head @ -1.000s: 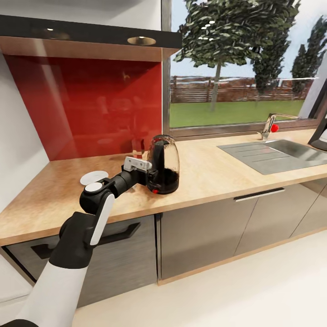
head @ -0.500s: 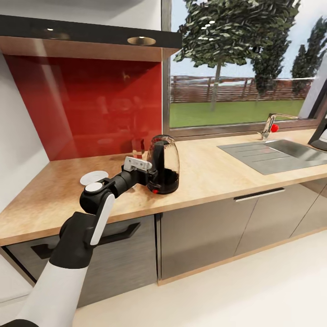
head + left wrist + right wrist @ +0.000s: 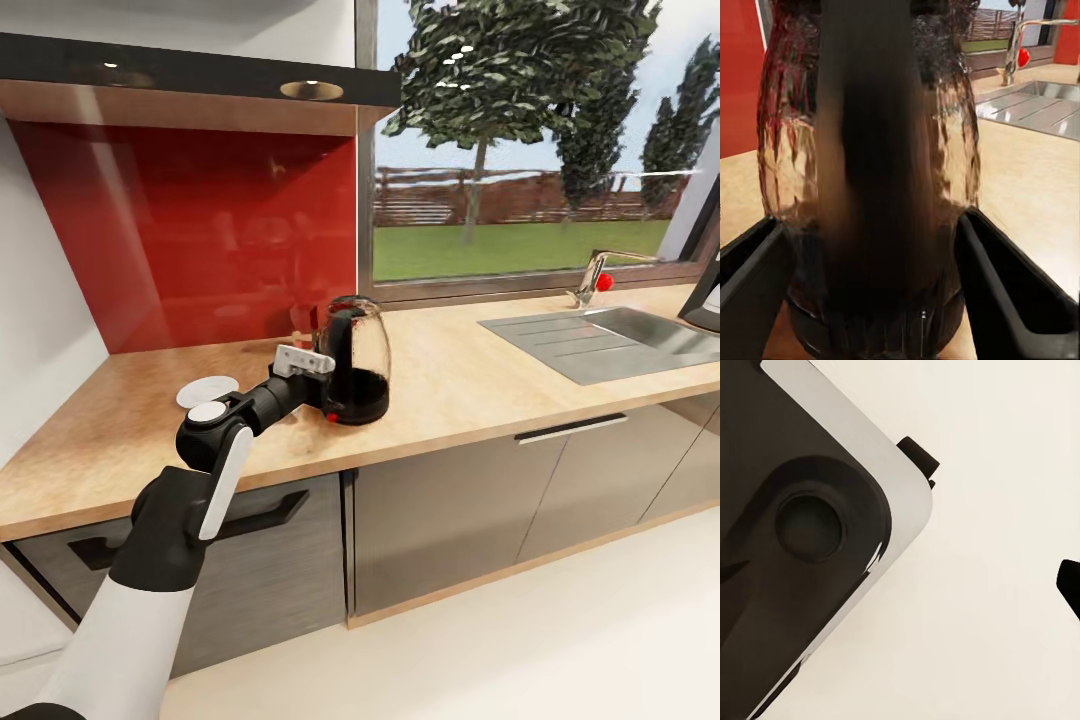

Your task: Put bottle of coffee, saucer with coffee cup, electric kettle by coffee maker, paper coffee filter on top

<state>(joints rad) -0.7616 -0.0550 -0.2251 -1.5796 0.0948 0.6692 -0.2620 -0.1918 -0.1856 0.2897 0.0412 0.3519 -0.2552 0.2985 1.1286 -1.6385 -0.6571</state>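
Observation:
The electric kettle [image 3: 357, 360], clear glass with a black base and handle, stands on the light wood countertop [image 3: 480, 385] in front of the red backsplash. My left gripper [image 3: 325, 372] reaches it from the left, at the handle side. In the left wrist view the kettle [image 3: 881, 172] sits between both black fingers [image 3: 1009, 292], which press against its lower body. The white saucer [image 3: 207, 390] lies on the counter left of the arm. A sliver of the coffee maker [image 3: 708, 295] shows at the far right edge. One dark fingertip of my right gripper [image 3: 1069, 585] hangs over pale floor.
A steel sink [image 3: 620, 340] with a faucet [image 3: 592, 275] is inset to the right, below the window. Grey cabinet fronts [image 3: 450, 500] run under the counter. A dark hood [image 3: 200, 75] overhangs the backsplash. The right wrist view shows the robot's dark base [image 3: 802, 547].
The kettle has shifted slightly left, tipping a little. The saucer and everything else stay put.

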